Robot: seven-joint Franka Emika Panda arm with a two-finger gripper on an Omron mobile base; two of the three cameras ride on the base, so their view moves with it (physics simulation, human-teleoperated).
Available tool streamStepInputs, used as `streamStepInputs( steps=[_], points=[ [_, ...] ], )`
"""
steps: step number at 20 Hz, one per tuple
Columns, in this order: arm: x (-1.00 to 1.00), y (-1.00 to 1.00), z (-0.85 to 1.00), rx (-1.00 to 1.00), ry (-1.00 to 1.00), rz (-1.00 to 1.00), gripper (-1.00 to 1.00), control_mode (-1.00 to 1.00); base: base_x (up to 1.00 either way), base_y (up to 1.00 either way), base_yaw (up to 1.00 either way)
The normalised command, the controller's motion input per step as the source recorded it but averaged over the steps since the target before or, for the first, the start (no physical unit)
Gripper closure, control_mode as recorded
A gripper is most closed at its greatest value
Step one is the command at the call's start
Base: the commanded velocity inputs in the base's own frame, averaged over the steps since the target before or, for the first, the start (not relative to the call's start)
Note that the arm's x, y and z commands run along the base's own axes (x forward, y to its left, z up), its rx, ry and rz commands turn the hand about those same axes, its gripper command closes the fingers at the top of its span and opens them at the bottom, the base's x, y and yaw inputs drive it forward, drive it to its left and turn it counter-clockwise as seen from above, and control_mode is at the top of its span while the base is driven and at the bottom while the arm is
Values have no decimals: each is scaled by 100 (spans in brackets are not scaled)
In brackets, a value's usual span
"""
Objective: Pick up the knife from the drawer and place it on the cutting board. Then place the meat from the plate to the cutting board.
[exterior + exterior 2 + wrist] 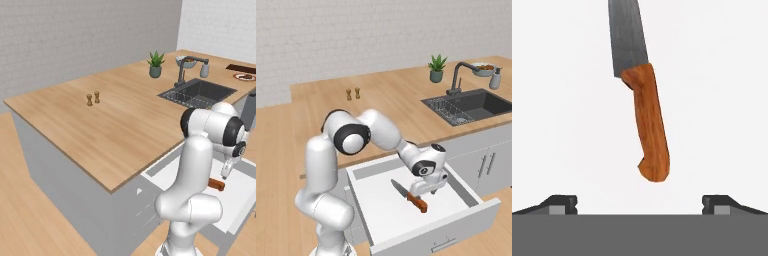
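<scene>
The drawer (381, 205) stands pulled out below the counter, also seen in the left base view (237, 200). The knife (407, 195) lies flat on its white floor, silver blade pointing back-left and orange-brown handle (650, 125) toward the front. My gripper (418, 193) hangs open just above the handle, fingertips (562, 204) wide apart on either side, holding nothing. From the left, the gripper (226, 171) hovers over the handle (216, 184). Far right on the counter lie the dark cutting board (241, 67) and the red-rimmed plate (245, 77); the meat on it is too small to make out.
A sink (476, 104) with a dark faucet (458, 75) is set in the wooden counter (386, 95). Behind it are a potted plant (437, 68), a white bowl of fruit (483, 69) and a soap bottle (496, 78). Two small shakers (353, 93) stand mid-counter.
</scene>
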Motion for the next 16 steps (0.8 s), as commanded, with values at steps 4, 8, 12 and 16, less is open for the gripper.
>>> streamStepInputs(
  steps=[4,8,12,16],
  points=[
    [0,38,0,-3,4,7,-100,-100,0,0,0],
    [29,22,-25,0,2,5,-100,-100,0,0,0],
    [62,-6,-51,0,0,7,-100,-100,0,0,0],
    [28,-16,-45,0,-1,5,-100,-100,0,0,0]
  ],
)
